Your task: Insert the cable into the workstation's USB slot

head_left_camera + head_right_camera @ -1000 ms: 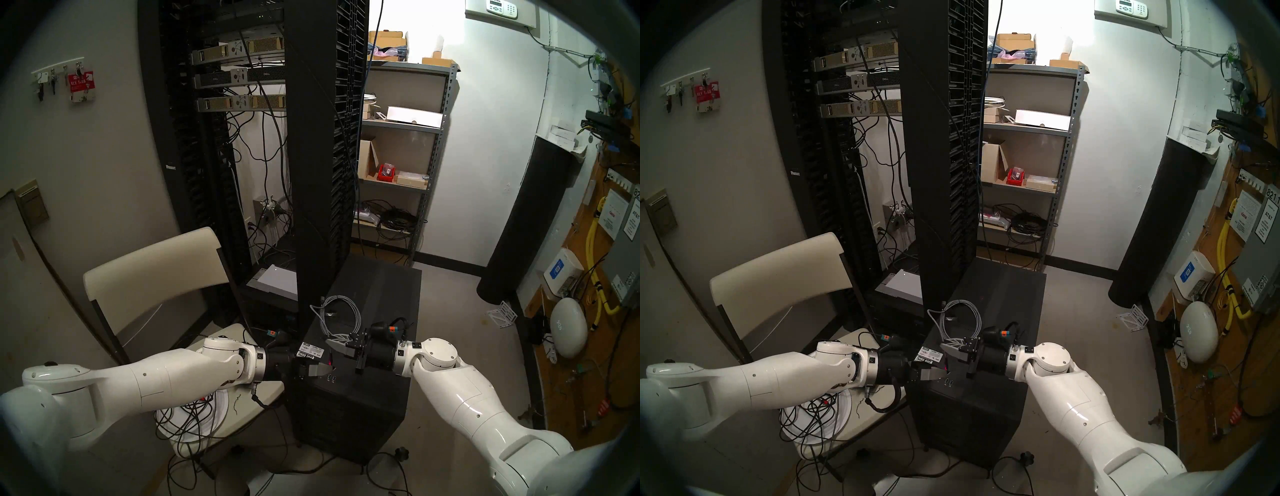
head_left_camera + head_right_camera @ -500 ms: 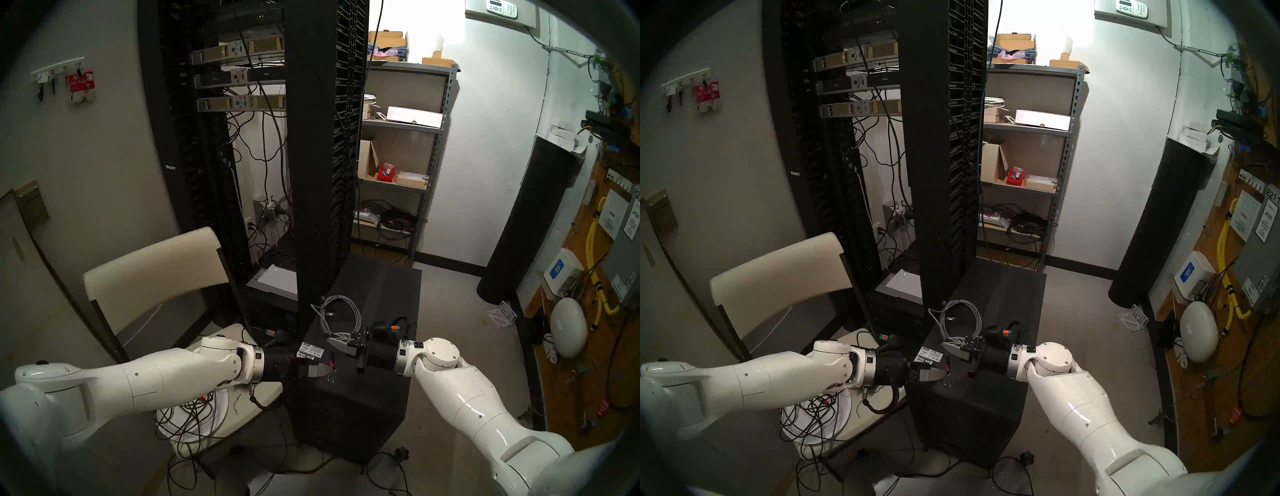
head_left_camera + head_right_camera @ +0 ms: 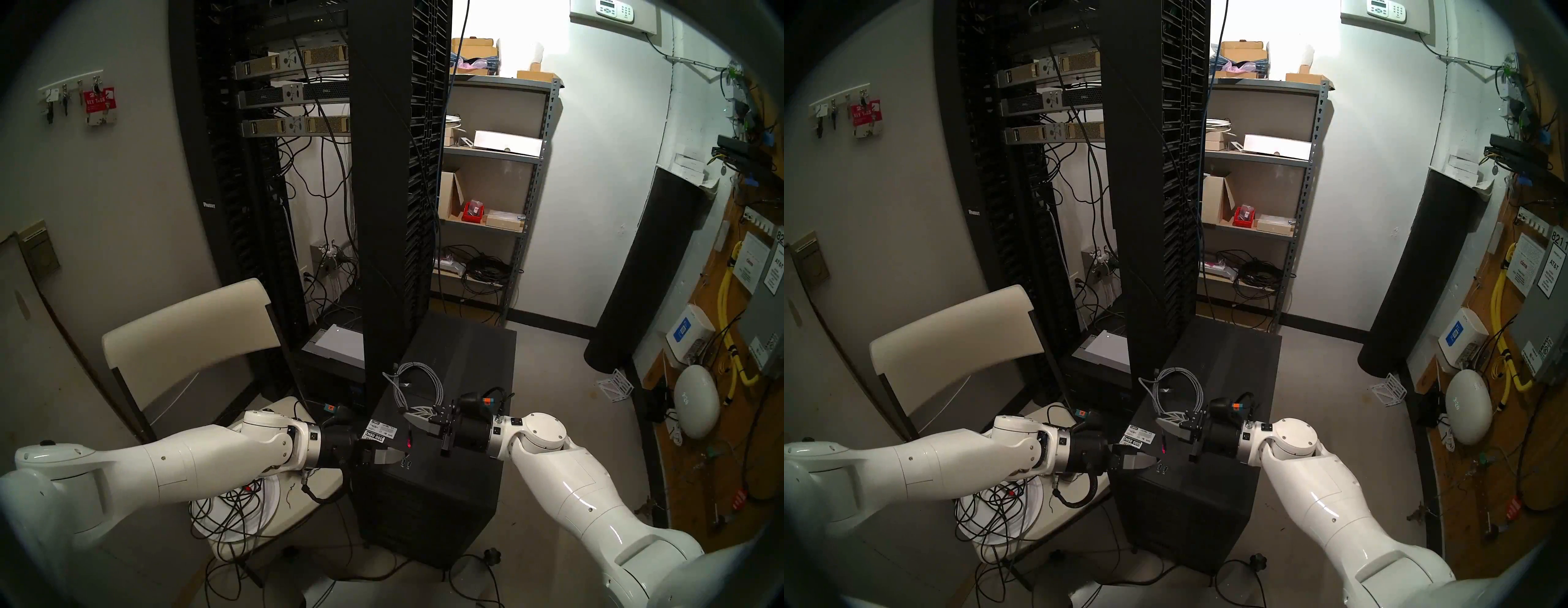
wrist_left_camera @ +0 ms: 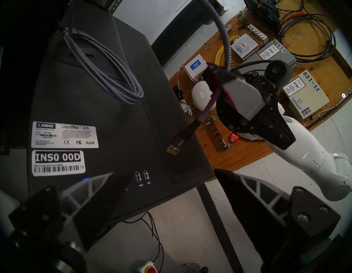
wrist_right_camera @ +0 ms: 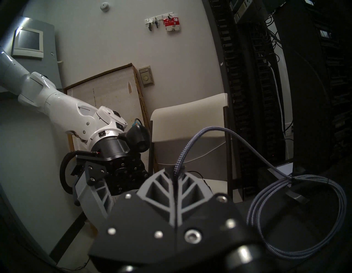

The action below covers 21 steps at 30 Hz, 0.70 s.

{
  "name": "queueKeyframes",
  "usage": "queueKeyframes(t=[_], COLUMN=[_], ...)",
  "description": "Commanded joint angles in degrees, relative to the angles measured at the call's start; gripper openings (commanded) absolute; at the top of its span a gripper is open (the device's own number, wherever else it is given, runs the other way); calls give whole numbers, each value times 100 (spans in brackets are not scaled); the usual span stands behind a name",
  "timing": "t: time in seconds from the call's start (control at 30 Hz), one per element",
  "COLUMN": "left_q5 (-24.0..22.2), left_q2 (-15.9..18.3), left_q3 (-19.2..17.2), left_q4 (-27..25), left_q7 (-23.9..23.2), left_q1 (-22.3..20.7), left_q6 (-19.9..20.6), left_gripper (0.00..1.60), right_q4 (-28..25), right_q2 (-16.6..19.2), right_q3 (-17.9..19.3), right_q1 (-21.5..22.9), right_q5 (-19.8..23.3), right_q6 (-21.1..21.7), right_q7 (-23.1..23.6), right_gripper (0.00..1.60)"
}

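Since a second ago the left arm [image 3: 203, 463] has drawn back a little from the computer tower [image 3: 428, 501], so the left claw [image 3: 392, 457] sits slightly nearer the tower's left edge and the red light on the plug shows more clearly; the right arm has shifted slightly up and to the right. The left claw stands wide and empty, its two fingers [image 4: 89, 188] spread over the front edge of the tower's top, on either side of the two blue USB slots [image 4: 142, 175]. The right claw [image 3: 407, 418] is clamped on the grey braided cable [image 4: 106, 63] just behind its plug [image 4: 174, 148], which hangs tilted above the top, near the slots but apart from them. The rest of the cable lies coiled on the top toward the back left corner, beside the server rack [image 3: 394, 170].
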Motion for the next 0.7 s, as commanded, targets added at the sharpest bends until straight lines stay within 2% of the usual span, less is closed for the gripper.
queueKeyframes(t=[0.0,0.07,0.1,0.13,0.17,0.67], left_q5=[301,404,441,589,736,1796], left_q2=[-210,-193,-191,-196,-199,-305], left_q3=[-202,-121,-106,-163,-82,-170], left_q4=[-273,-399,-447,-483,-501,-607], left_q7=[745,895,994,1062,1162,2162], left_q1=[272,284,338,355,358,676], left_q6=[-714,-895,-1121,-985,-1245,-2577], left_gripper=[160,160,160,160,160,160], right_q4=[-130,-115,-111,-112,-113,-56], right_q2=[-103,-148,-168,-182,-195,-268], right_q3=[2,-20,-29,-34,-34,-110], right_q1=[116,129,134,135,133,160], right_q5=[-12,-39,-52,-58,-64,-115], right_q6=[-23,-31,-32,-31,-38,-47], right_q7=[-63,-82,-89,-96,-107,-203], right_gripper=[0,0,0,0,0,0])
